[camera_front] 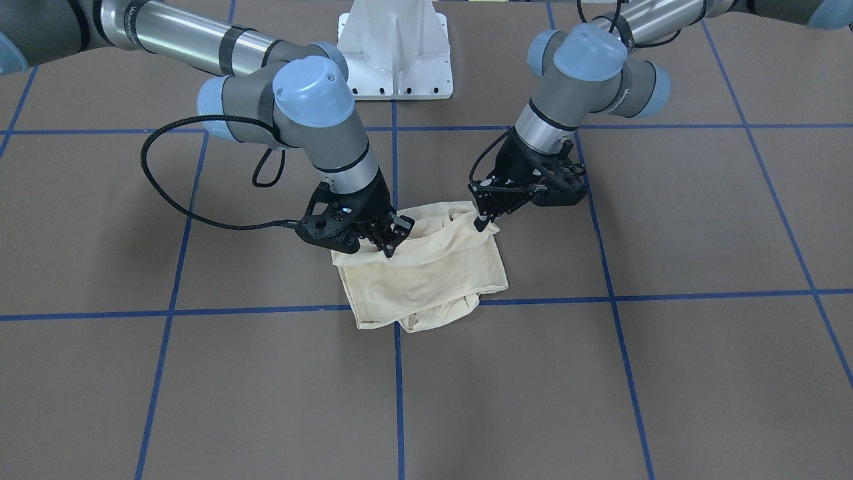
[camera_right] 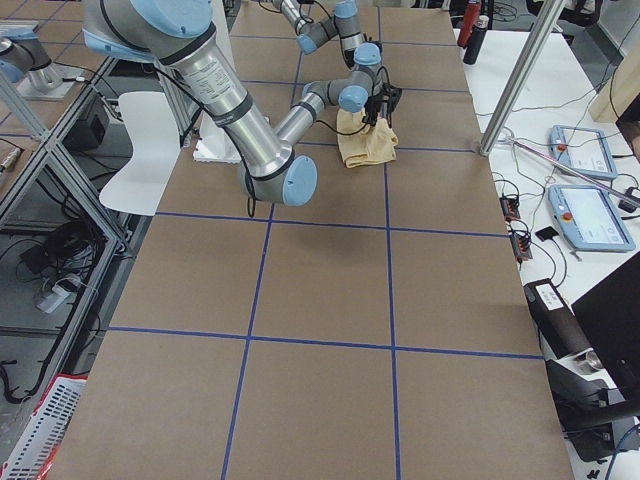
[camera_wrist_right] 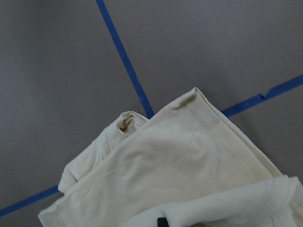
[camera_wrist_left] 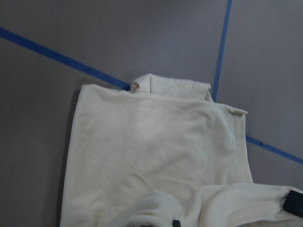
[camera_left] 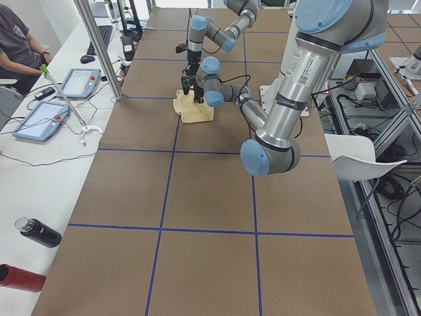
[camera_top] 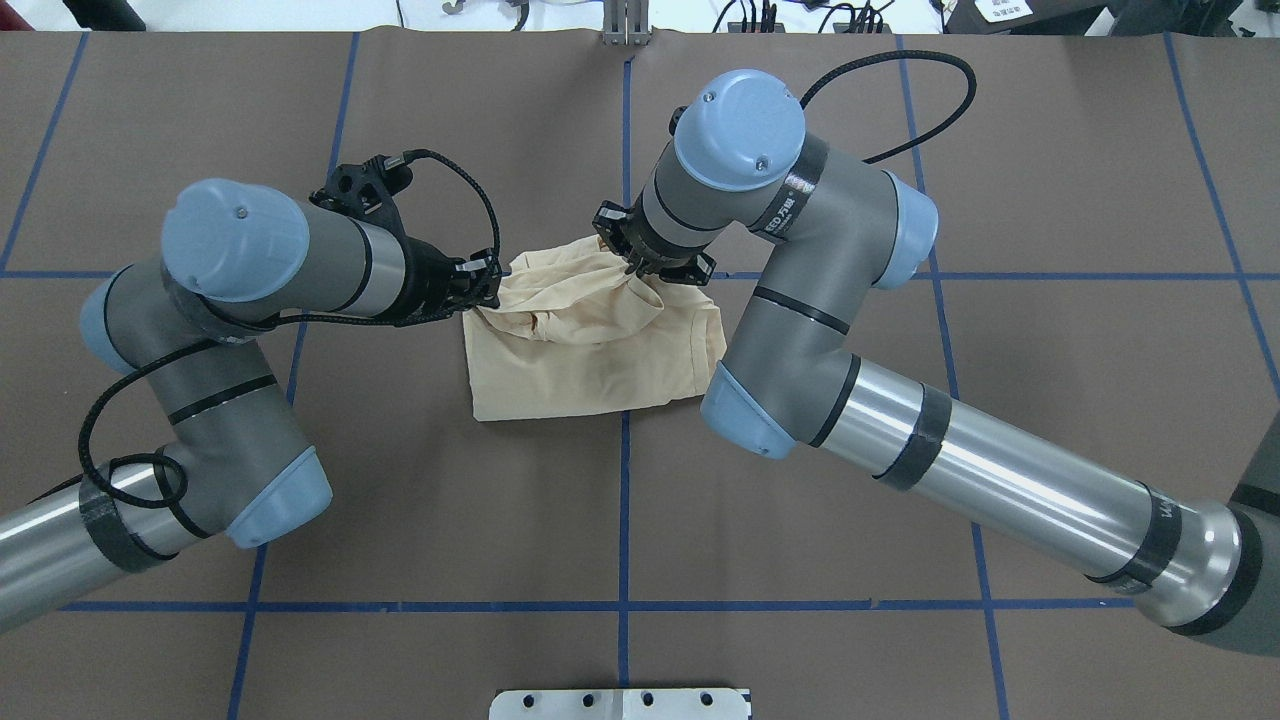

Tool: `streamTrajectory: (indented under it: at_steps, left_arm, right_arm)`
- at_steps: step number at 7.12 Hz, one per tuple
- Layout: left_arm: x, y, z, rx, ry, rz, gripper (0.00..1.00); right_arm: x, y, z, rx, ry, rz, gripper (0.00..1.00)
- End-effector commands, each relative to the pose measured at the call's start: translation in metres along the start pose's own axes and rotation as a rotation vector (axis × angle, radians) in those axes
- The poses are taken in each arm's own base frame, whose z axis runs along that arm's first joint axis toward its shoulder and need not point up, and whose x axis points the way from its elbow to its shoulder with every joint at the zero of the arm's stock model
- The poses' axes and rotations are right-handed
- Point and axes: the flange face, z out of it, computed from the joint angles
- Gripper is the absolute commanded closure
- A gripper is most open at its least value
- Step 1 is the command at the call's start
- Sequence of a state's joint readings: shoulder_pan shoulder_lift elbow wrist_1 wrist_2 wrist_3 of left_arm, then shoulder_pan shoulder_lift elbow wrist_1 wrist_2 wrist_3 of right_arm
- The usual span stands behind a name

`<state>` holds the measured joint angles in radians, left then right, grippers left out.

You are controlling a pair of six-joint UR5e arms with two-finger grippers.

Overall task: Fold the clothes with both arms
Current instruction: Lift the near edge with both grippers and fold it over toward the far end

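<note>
Overhead exterior shows the T-shirt (camera_top: 590, 350) lying folded small, mostly on the robot's side of both grippers. The left gripper (camera_top: 483, 290) and right gripper (camera_top: 636, 268) each look clenched on its raised edge. You should move both corners level and together, so the fold lands square. Beneath them the brown table (camera_top: 1021, 400) carries blue tape squares; a control tablet (camera_left: 41, 120) sits well aside.

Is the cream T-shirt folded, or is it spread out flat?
Folded. The T-shirt lies as a small layered rectangle, no sleeve spread out; the left gripper and right gripper each pinch a lifted layer.
</note>
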<state>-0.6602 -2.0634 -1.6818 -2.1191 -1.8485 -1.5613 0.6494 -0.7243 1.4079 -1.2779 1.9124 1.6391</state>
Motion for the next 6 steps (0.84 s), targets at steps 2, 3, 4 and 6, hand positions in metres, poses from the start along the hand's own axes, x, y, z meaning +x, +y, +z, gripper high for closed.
streamTrajectory:
  at_steps: [2,3,4,6]
  left_arm:
    - [-0.02,-0.041,0.029,0.04,-0.037,0.024,1.0]
    - [-0.023,-0.042,0.033,0.04,-0.031,0.026,1.0]
    - [-0.025,-0.043,0.036,0.04,-0.036,0.023,1.0]
    - [-0.03,-0.046,0.047,0.041,-0.017,0.028,1.0]
  right_arm:
    - [-0.027,-0.038,0.032,0.034,0.011,0.011,1.0]
    - [-0.023,-0.049,0.043,0.039,-0.012,0.007,1.0]
    - [-0.023,-0.052,0.051,0.041,-0.008,0.009,1.0]
    - [-0.028,-0.05,0.049,0.038,-0.013,0.006,1.0]
